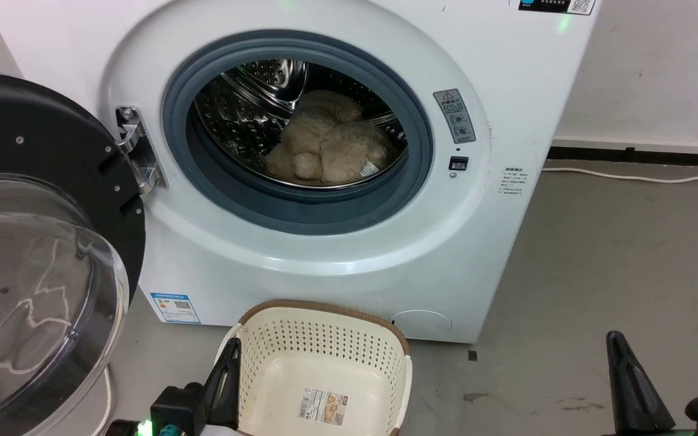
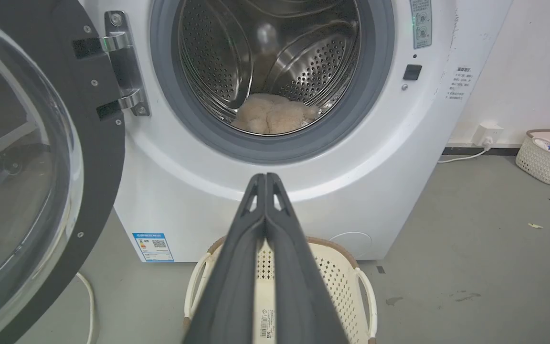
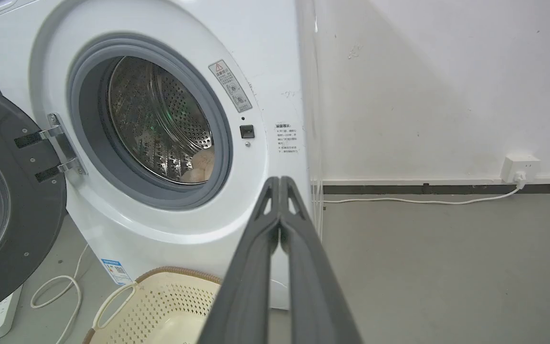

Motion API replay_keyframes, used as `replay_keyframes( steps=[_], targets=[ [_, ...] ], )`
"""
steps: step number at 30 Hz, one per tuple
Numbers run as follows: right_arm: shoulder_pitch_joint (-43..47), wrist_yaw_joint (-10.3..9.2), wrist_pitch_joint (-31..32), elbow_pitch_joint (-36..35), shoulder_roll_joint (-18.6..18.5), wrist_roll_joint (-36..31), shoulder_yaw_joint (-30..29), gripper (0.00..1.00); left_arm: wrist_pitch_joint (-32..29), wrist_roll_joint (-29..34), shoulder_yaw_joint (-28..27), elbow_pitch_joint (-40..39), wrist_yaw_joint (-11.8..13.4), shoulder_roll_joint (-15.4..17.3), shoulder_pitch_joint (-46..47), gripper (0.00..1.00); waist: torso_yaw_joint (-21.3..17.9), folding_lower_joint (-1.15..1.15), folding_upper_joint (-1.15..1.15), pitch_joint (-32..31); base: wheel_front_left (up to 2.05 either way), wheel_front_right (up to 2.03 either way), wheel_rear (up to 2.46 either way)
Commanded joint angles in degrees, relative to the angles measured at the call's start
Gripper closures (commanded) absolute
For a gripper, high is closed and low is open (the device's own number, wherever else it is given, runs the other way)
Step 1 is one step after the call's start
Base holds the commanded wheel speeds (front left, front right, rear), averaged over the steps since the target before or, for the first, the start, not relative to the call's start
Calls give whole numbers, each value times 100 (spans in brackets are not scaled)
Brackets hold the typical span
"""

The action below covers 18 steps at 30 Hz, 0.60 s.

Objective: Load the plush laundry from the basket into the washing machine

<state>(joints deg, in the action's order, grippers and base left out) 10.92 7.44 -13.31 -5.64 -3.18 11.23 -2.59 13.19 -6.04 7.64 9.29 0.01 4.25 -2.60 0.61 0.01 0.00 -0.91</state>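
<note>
From the head camera you see the plush laundry [image 1: 328, 148] lying at the bottom of the drum [image 1: 246, 103] of the washing machine [image 1: 300, 266], whose door [image 1: 52, 200] hangs open at the left. The basket [image 1: 325, 310] stands on the floor [image 1: 597, 272] just in front of the machine, its bare bottom showing a label sticker. Your left pincer [image 1: 232, 351] shows over the basket's left rim and your right pincer [image 1: 615, 342] is well off to the right, both low and well apart from the plush. In the left wrist view the left pincer is clenched, tips pressed together on nothing. It points at the machine's front below the port, above the basket, and the plush lies beyond it inside the drum. In the right wrist view the right pincer is likewise clenched and empty, aimed at the machine's right front edge. A sliver of the plush shows in the drum, up and left of its tips.
</note>
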Motion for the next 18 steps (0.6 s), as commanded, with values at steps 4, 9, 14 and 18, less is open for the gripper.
replay_keyframes(
  steps=[4,9,14,18],
  targets=[
    [-129,1,56,44,5,-79,16,100,-55,71,-53,-70,0,-16,33,100,-2,0,0,3,0,0,0],
    [-173,1,115,68,6,-126,27,100,-113,95,-86,-109,0,-22,43,100,-4,0,0,7,0,0,0],
    [-218,1,173,92,7,-175,38,100,-172,120,-119,-149,0,-27,54,100,-7,0,0,11,0,0,0],
    [-253,1,221,111,8,-213,47,100,-218,139,-145,-180,0,-32,62,100,-9,0,0,14,0,0,0]
  ],
)
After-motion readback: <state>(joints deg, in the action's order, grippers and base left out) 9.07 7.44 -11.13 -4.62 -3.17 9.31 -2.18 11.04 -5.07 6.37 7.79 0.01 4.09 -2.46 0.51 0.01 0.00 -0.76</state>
